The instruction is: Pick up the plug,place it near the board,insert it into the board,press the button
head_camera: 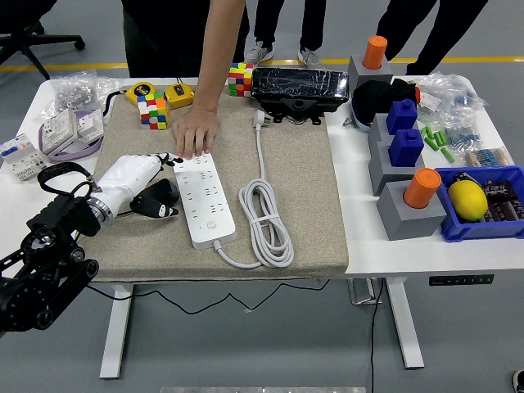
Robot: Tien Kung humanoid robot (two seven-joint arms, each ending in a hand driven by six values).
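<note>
Head view: 1 black plug (157, 201) clamped in left robot hand (135, 182), just left of board (203, 199) held down by person's hand (195, 133). Prongs to be aligned squarely before being pushed.

Place: we took it for a robotics lab / test bay.
Floor: we saw grey industrial flooring w/ a yellow line (491, 58) across the far side.
Furniture: white bench tables (360, 229) on metal legs, office chair (33, 33) at far left.
Clutter: we noted test props, i.e. puzzle cubes (151, 109), tape measure (141, 89), blue parts bin (491, 209), bagged components (78, 86).
People: several stood at the far edge.
</note>
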